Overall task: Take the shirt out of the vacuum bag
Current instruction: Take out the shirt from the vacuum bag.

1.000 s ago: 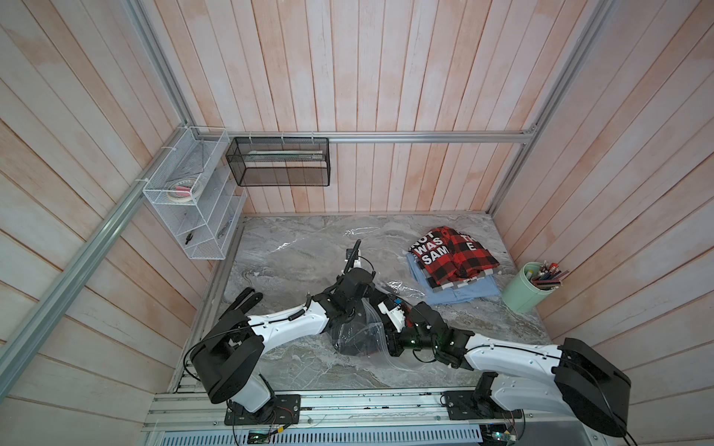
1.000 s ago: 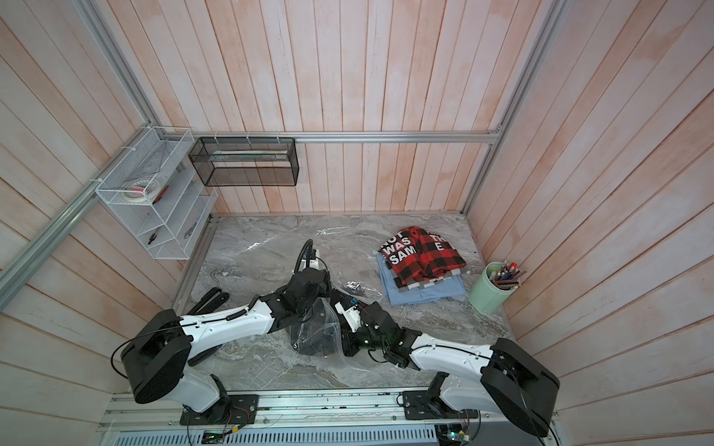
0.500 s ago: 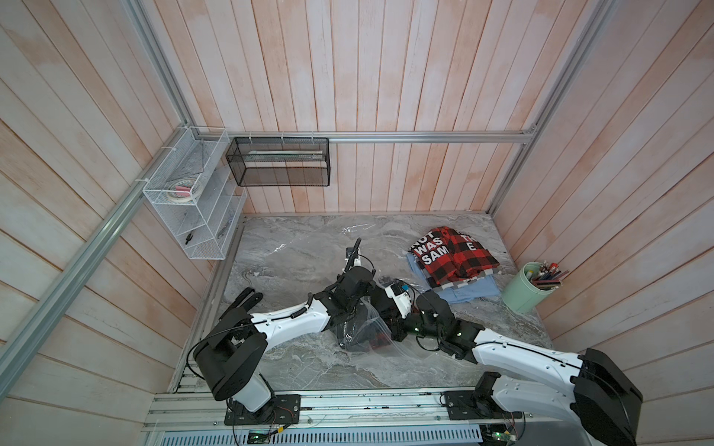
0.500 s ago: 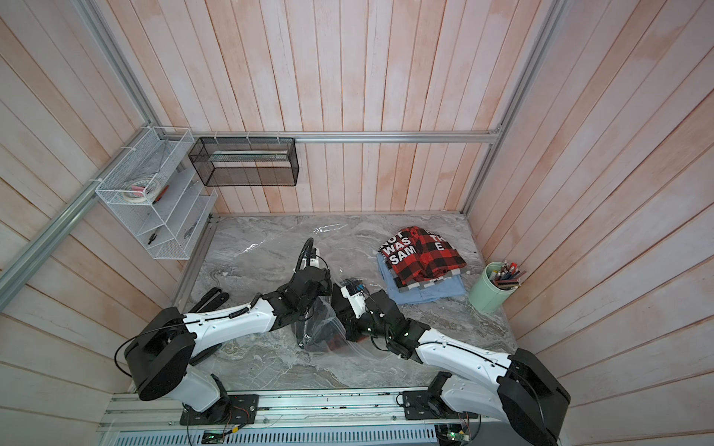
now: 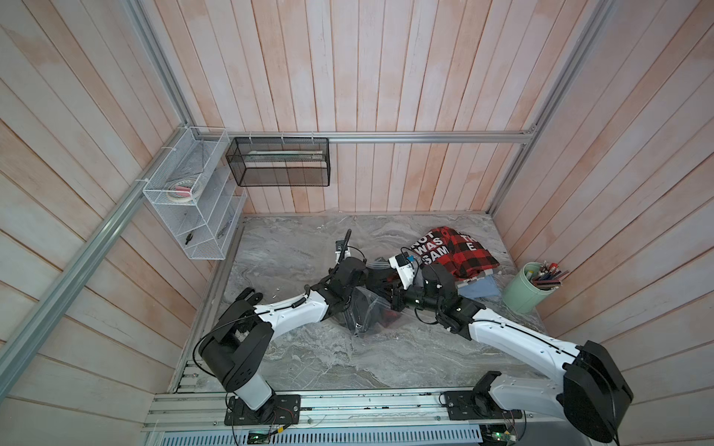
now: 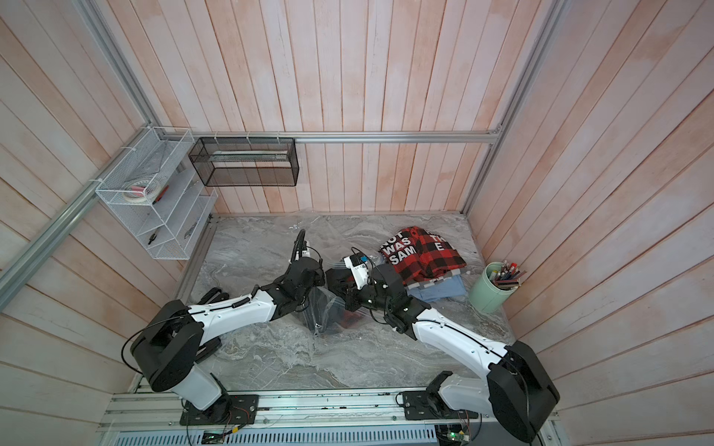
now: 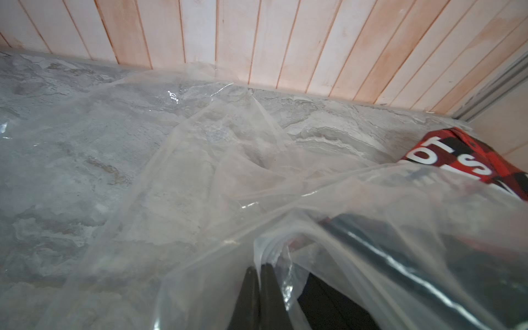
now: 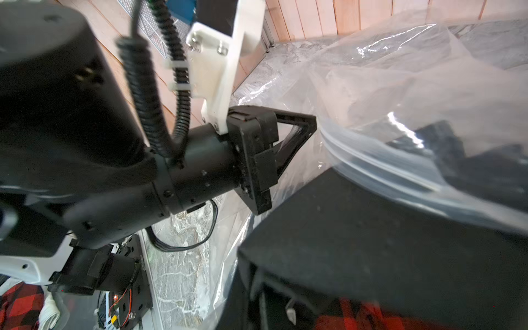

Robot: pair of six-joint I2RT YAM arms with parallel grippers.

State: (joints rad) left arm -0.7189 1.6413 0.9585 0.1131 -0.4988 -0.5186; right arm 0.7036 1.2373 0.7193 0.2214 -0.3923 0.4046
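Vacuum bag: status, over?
Left gripper shut on the vacuum bag film. Right gripper shut at bag mouth, grip hidden. Shirt not yet out, dark with red plaid. Folded pile apart from the bag.

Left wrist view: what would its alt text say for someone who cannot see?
The left gripper, jaws shut on a fold of the clear, crinkled vacuum bag, which spreads over a grey marble table. A red-and-black plaid shirt with white letters lies beyond, near a wooden plank wall.

Glossy crinkled plastic vacuum bag [image 7: 200, 171], matt table [image 5: 328, 359] perhaps stone, wood-plank walls [image 5: 347, 77]
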